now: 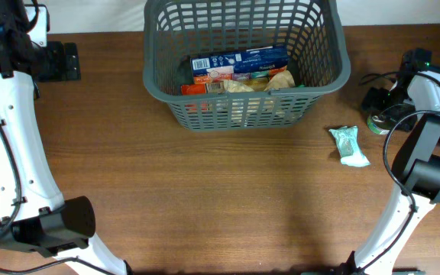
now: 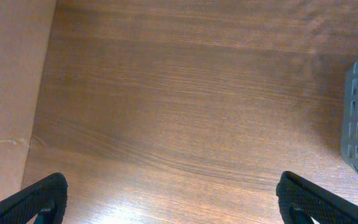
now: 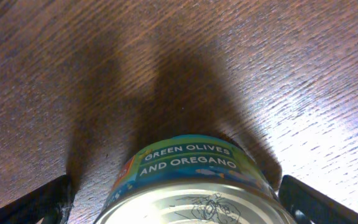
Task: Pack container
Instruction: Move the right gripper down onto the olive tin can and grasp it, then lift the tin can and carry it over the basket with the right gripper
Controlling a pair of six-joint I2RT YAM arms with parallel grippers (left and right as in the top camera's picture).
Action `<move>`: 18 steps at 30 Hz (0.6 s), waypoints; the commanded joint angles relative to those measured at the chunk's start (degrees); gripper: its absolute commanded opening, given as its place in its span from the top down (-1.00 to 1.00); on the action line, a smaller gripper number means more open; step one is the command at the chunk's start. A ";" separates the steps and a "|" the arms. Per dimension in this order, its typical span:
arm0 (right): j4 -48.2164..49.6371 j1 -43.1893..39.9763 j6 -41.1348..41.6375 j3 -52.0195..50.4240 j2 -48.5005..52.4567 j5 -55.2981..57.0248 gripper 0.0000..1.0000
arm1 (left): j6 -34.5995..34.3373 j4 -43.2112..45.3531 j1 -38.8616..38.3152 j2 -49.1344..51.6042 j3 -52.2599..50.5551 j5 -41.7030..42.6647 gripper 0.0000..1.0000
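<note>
Metal can [image 3: 188, 180], label "GREEN OLIVES AND OREGANO", within right gripper [image 3: 176, 200].

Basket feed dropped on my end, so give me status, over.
Left tool open, empty. Right tool open astride olive can. Basket part-packed; green packet loose on table. Nothing blocking.

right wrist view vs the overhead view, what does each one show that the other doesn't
Only the right wrist view: the can up close, with its label reading green olives and oregano and its metal lid, and the right gripper open with a finger on either side of the can.

Only the overhead view: the grey basket holding a blue box and other groceries, and a pale green packet lying on the table near the can.

Both: the can and the brown wooden table.
</note>
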 commanded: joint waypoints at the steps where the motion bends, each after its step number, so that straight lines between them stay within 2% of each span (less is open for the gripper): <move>1: 0.31 -0.13 -0.26 -0.52 2.16 1.36 -0.84 | -0.52 -0.04 0.35 -0.33 -0.17 0.44 -0.99; 4: 0.28 -0.42 -0.24 -0.52 2.16 1.33 -0.66 | -0.55 -0.04 0.35 -0.33 -0.17 0.44 -0.99; 12: -0.98 -1.88 -0.22 -0.50 2.16 -0.44 -0.34 | -0.52 -0.04 0.35 -0.33 -0.17 0.44 -0.99; 18: -3.93 -2.47 -0.26 1.44 1.95 -3.21 -0.32 | -0.52 -0.04 0.35 -0.33 -0.17 0.44 -0.99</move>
